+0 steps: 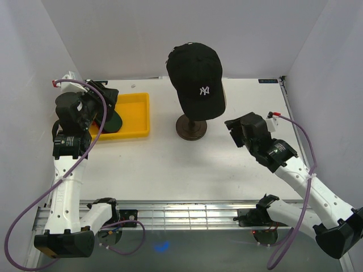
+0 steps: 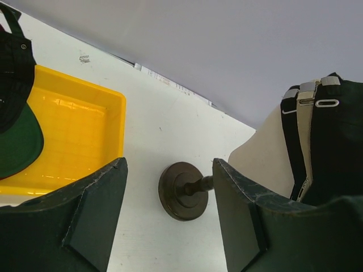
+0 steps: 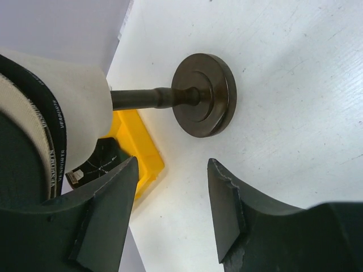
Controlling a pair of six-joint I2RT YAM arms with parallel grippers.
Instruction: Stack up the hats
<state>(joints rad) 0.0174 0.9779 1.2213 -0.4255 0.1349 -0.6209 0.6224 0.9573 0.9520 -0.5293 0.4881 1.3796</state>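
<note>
A black hat with a white NY (image 1: 195,79) sits on top of the beige mannequin head on its dark stand (image 1: 191,128). From behind, black and tan back straps (image 2: 309,136) lie layered against the head (image 2: 264,153), and banded hat edges (image 3: 34,130) show on it in the right wrist view. Another dark hat with a green under-brim (image 1: 112,122) (image 2: 17,119) lies in the yellow tray (image 1: 139,113). My left gripper (image 1: 106,97) (image 2: 170,209) hangs open above the tray's left part, holding nothing. My right gripper (image 1: 233,131) (image 3: 173,192) is open and empty, to the right of the stand.
The stand's round base (image 2: 182,190) (image 3: 204,93) rests on the white table between the two grippers. The yellow tray (image 2: 85,130) (image 3: 139,153) lies left of it. White walls close in the back and both sides.
</note>
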